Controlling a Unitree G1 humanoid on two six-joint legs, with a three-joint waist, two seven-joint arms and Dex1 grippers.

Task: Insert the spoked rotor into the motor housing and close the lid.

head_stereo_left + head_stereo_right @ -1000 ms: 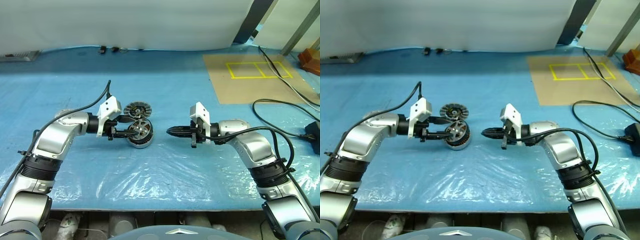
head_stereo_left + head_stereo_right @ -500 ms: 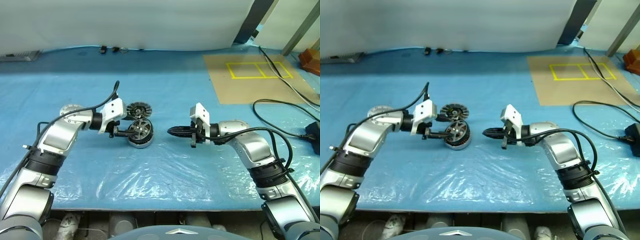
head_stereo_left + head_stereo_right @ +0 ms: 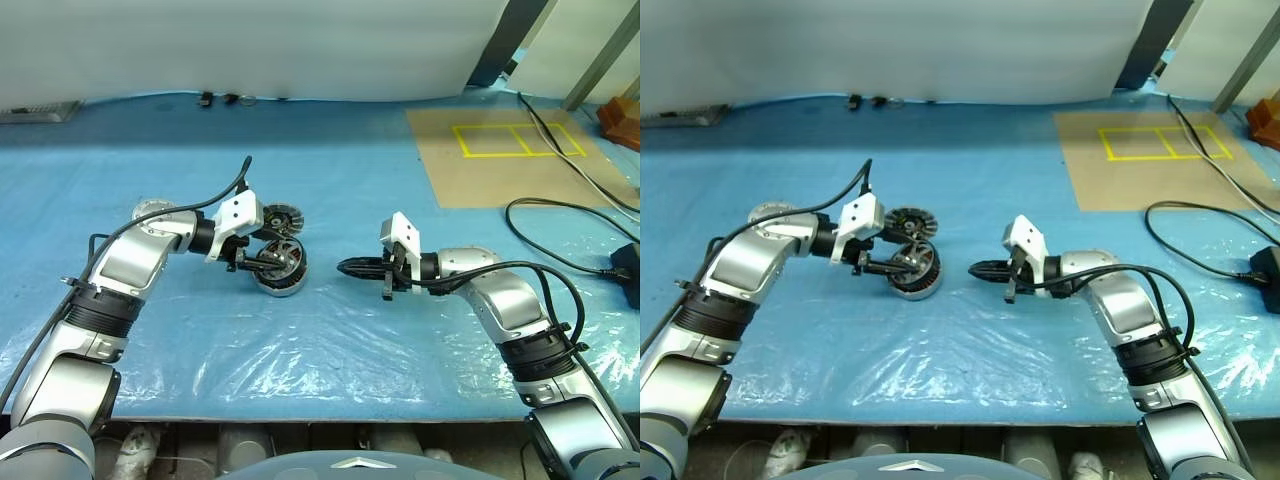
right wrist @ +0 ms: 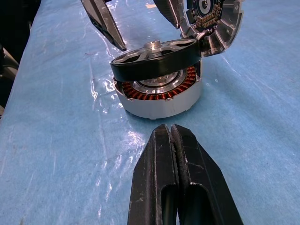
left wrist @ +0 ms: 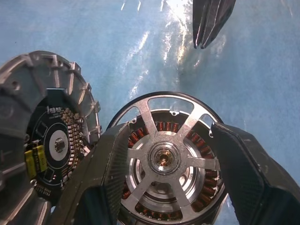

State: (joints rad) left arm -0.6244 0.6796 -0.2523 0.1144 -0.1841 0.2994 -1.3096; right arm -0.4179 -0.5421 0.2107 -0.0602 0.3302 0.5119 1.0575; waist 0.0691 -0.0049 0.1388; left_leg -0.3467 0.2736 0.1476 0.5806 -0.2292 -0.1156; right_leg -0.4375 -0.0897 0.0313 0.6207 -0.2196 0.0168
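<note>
The gray motor housing (image 3: 281, 285) with copper windings (image 4: 161, 86) sits on the blue table. The dark spoked rotor (image 4: 154, 58) lies tilted on top of it, one side raised toward the lid. My left gripper (image 3: 268, 262) reaches over it from the left, its fingers (image 5: 110, 161) part open over the rotor. The silver ribbed lid (image 3: 276, 216) leans just behind the housing, its circuit-board face (image 5: 49, 140) showing. My right gripper (image 3: 345, 267) is shut, held a short way right of the housing and pointing at it.
Clear plastic film covers the blue table (image 3: 300, 370). A cardboard sheet with yellow tape (image 3: 500, 150) lies at the back right. Black cables (image 3: 560, 215) loop along the right side. Small dark items (image 3: 215, 98) sit at the far edge.
My left forearm has swung in toward the parts and its wrist has rolled, with the fingers staying at the rotor. The rotor, housing and lid have kept their places; my right gripper has come down slightly.
</note>
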